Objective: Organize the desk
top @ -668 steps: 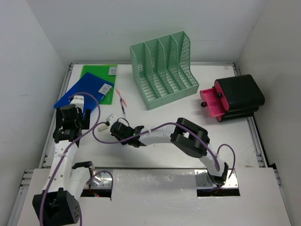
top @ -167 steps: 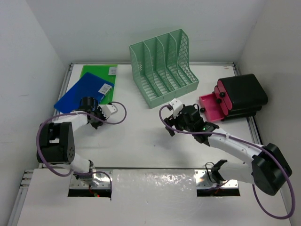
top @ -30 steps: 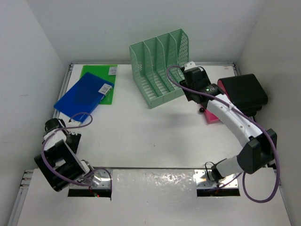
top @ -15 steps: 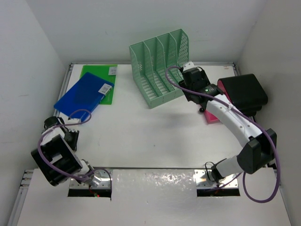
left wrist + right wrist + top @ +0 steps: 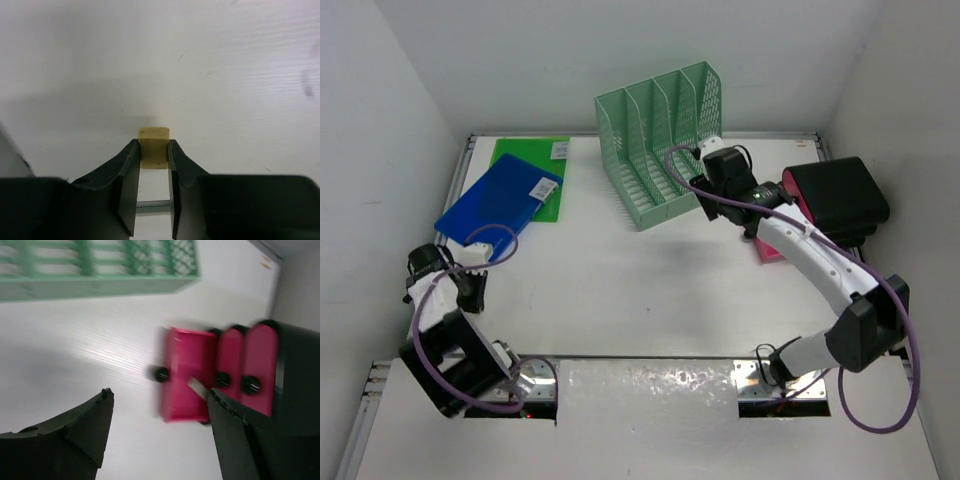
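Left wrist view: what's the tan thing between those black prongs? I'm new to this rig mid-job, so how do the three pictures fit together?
You are driving two robot arms bolted at the near edge of a white desk. The top picture looks down from above and behind them; the other two come from a camera on each wrist. The black prongs are the left pincer, closed on a small tan block. The right pincer is open and empty, facing the open pink drawer of a black drawer box. Also on the desk: a green file rack, and a blue folder lying partly over a green folder.
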Controlling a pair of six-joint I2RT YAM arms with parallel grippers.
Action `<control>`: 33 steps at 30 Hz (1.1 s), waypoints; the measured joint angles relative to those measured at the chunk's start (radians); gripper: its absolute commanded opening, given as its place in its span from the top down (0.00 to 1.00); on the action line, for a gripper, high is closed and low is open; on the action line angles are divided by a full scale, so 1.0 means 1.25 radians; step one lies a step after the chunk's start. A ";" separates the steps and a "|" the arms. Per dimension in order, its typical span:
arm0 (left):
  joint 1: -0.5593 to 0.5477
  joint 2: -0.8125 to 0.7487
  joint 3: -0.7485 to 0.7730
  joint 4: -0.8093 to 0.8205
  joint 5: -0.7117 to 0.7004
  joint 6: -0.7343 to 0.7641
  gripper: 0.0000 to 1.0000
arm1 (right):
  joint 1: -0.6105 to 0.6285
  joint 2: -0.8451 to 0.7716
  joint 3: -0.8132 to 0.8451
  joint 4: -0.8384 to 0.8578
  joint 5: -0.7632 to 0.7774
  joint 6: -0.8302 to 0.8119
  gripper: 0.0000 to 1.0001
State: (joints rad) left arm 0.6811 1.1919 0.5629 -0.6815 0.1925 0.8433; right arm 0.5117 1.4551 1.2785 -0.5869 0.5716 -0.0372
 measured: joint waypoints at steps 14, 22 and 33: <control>-0.472 -0.209 0.310 -0.030 0.225 -0.136 1.00 | 0.126 -0.114 -0.128 0.345 -0.552 0.296 0.34; -0.776 -0.178 0.336 -0.020 0.190 -0.207 1.00 | 0.195 -0.038 -0.171 0.564 -0.609 0.454 0.37; -0.829 -0.202 0.336 -0.021 0.182 -0.185 1.00 | 0.233 0.115 -0.166 0.681 -0.675 0.598 0.45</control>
State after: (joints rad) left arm -0.3546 0.9394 0.9825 -0.7074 0.4198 0.6125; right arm 0.8032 1.5993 1.0710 0.2638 -0.2726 0.7101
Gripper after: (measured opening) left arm 0.218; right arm 0.554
